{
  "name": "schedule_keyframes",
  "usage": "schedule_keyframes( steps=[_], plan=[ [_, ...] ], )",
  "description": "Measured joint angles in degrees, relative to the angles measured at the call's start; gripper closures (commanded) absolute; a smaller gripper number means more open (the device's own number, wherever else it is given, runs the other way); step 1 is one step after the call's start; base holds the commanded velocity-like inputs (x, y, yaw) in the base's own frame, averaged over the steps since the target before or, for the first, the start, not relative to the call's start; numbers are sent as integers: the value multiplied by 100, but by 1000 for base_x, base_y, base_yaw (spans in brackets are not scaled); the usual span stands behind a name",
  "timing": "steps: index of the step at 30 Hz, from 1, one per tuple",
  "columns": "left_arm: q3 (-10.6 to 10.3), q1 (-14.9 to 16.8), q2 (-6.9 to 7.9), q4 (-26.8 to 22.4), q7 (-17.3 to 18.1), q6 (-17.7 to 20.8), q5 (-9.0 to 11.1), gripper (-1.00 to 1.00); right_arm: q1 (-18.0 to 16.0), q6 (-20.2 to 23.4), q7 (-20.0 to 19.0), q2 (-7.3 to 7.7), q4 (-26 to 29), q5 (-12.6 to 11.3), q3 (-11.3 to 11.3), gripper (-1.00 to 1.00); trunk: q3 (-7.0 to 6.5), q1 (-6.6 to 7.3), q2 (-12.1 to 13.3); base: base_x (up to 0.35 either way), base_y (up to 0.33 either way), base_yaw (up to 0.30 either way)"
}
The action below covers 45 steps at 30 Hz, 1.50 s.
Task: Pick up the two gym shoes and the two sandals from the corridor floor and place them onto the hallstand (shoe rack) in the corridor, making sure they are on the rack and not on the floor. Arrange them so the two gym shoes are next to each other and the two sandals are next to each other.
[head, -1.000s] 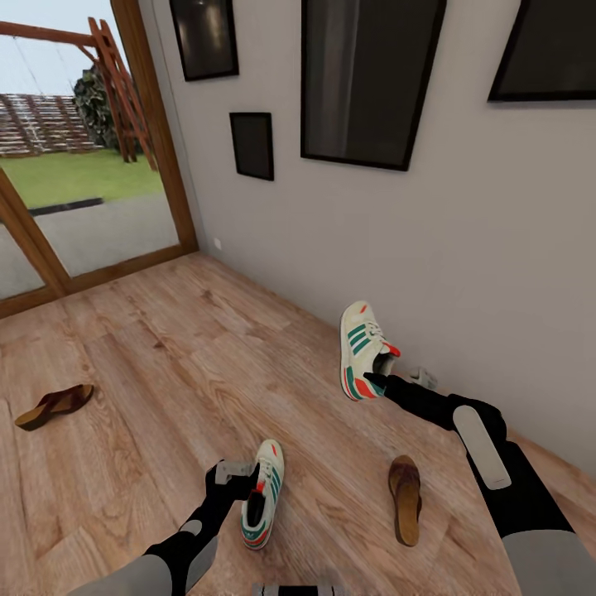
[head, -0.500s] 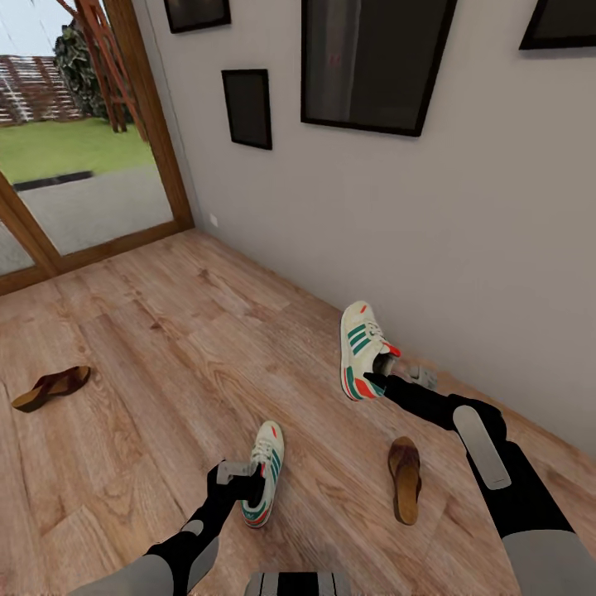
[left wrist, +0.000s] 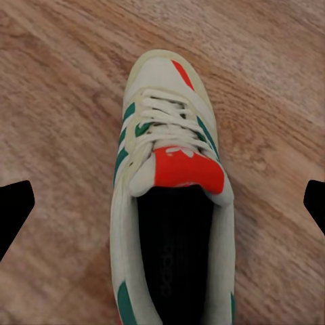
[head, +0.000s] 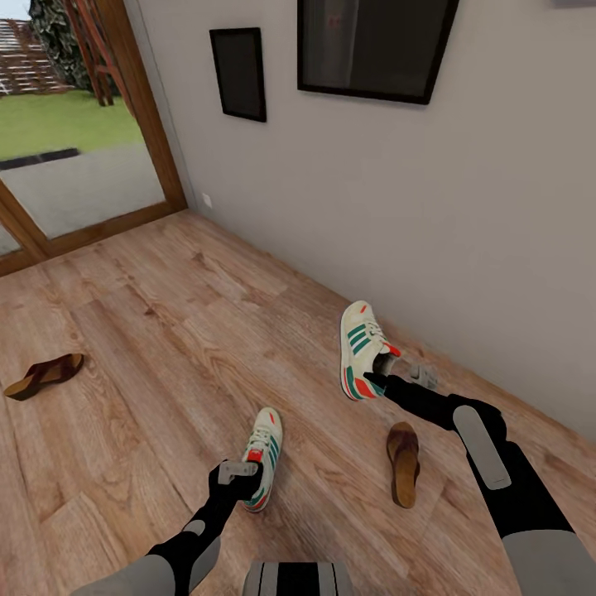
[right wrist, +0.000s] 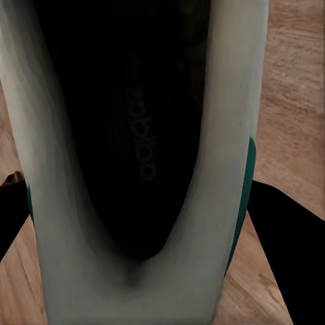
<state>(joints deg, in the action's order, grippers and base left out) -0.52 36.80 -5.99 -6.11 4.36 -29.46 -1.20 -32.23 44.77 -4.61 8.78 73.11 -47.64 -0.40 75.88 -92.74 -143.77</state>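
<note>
The right gripper (head: pixel 379 374) is closed on the heel of one sneaker (head: pixel 359 348), held off the floor (head: pixel 165 348) by the wall. The left gripper (head: pixel 242 478), open, hovers over the second sneaker (head: pixel 266 443). Next: lower, close. Sandals (head: pixel 404 472) (head: pixel 43 374) remain on the floor.

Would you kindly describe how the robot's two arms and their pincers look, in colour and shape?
Both arms are matte black, turning pale grey near the body. The right arm bears a long rounded light-grey panel. The left pincer has a grey block; the right pincer has black fingers. No cables or markings show.
</note>
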Motion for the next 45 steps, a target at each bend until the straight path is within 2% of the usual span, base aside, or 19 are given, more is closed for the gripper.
schedule_keyframes(
  steps=[3,17,32,38,45],
  plan=[
    [0,0,0,0,0,1,0,-100,0,0,0,0,0,-1,0,100,4,0,0,0,0,-5],
    [0,0,-7,0,0,3,0,-100,0,0,1,1,-1,13,0,100,426,-37,-19,0,0,0],
    [0,0,-7,0,0,3,0,-100,0,-1,0,0,6,-1,0,100,479,-36,-19,0,0,-73],
    [0,0,-7,0,0,3,0,-100,0,-3,1,0,2,13,0,100,646,-52,-27,0,0,32],
    [0,0,-7,0,0,3,0,-100,0,-4,0,0,1,2,0,100,660,-51,-27,0,0,5]
  ],
)
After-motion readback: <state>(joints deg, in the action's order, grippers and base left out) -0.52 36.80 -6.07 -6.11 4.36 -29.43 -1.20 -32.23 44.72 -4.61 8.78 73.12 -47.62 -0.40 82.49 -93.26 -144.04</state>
